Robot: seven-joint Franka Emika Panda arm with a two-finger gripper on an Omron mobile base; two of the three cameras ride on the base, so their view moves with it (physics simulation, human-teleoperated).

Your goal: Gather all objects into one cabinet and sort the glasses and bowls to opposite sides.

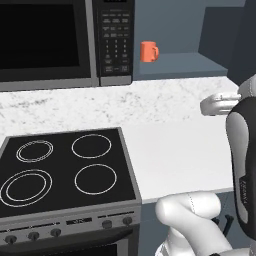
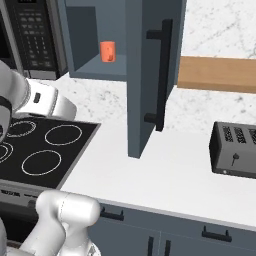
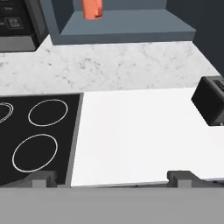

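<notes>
Smooth white counter (image 3: 131,131) under the spread-open hand (image 3: 112,178); orange cup (image 2: 107,51) inside slate cabinet (image 2: 150,75).

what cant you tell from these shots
- Cabinet interior: in the right base view its open door hides the right part.
- Orange mug: cut off by the hand view's top edge.
- Toaster: cut by the right edge in the right base view.
- Microwave button labels: too small.

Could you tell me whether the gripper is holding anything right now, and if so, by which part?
Nothing is held. The gripper is open above the white counter, with nothing between its fingertips; the orange mug stands apart inside the open cabinet.
</notes>
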